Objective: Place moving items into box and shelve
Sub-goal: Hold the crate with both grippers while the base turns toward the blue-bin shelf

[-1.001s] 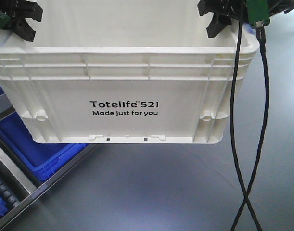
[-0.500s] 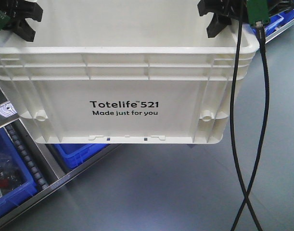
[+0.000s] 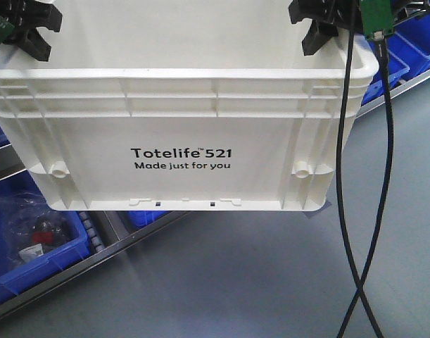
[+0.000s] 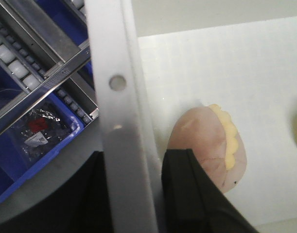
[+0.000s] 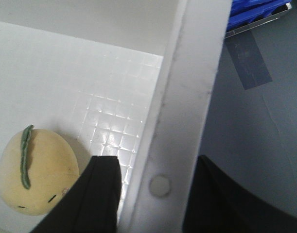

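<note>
White ribbed box, black lettering; I have the left gripper clamped on its rim. Right gripper likewise.

The box is white with black lettering, its inside floor gridded; inward of the black right gripper lies a pale yellow toy with a green stripe, inward of the black left gripper a pink toy frilled yellow, outward blue bins.

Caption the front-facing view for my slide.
Left gripper and right gripper hold the white crate aloft near blue bins.
</note>
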